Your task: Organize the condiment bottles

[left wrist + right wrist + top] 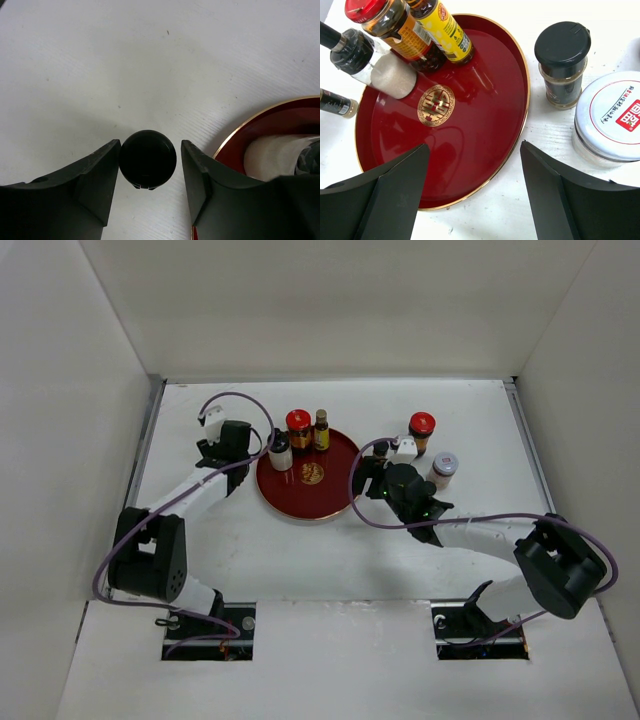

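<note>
Currently | my left hand (150, 144): straddling round black bottle cap (147, 159) on white counter (100, 60), grip cannot tell | my right hand (475, 150): spread, empty, at round red tray (470, 125) holding red-capped dark glass jar (395, 25)

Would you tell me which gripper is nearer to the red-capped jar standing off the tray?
Right. The right gripper sits at the right rim of the tray, with the red-capped jar just beyond it to the right. The left gripper is across the tray, at its left rim.
</note>
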You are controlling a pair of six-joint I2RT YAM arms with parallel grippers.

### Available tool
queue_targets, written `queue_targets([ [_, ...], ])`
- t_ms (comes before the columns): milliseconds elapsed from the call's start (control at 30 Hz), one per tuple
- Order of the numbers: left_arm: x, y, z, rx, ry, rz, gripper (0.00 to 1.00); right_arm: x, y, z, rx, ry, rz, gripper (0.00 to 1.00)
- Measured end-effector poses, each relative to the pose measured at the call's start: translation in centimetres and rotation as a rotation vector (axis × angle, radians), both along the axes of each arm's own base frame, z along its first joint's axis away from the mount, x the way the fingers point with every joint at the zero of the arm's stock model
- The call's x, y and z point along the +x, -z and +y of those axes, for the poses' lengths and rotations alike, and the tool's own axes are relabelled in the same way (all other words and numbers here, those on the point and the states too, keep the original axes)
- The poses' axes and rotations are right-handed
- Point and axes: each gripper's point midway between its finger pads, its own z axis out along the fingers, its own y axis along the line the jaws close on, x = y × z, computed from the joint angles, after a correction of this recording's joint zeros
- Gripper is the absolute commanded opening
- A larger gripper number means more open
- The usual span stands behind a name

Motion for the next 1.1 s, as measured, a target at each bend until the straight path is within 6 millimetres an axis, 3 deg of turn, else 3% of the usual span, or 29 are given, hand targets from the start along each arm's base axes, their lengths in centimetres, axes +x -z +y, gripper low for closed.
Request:
queue_targets([
  [100,0.0,0.1,0.2,0.000,-0.004,0.002,0.37,0.0,0.0,0.0,0.000,0.000,0.000,0.80],
  [300,-0.5,-1.5,-0.3,-0.003,0.018,-0.035,0.36,0.0,0.0,0.0,0.000,-0.001,0.000,0.80],
  [467,-1.4,-5.9,-2.8,-0.033,0.087,-0.141,0.36,0.0,0.1,0.1,0.000,-0.003,0.002,0.80],
  [600,-2.0,-7.2,-5.6,-0.061,0.158,-0.173,0.36,0.0,0.2,0.1,-0.002,-0.004,0.005,0.81],
  [867,-2.7,-4.7,-10.9,-0.086,0.276,-0.100,0.36,-0.1,0.2,0.2,-0.001,-0.008,0.006,0.81],
  [1100,-2.2,-1.7,-12.0,-0.065,0.288,-0.039,0.36,-0.1,0.2,0.2,-0.001,-0.009,0.006,0.81],
])
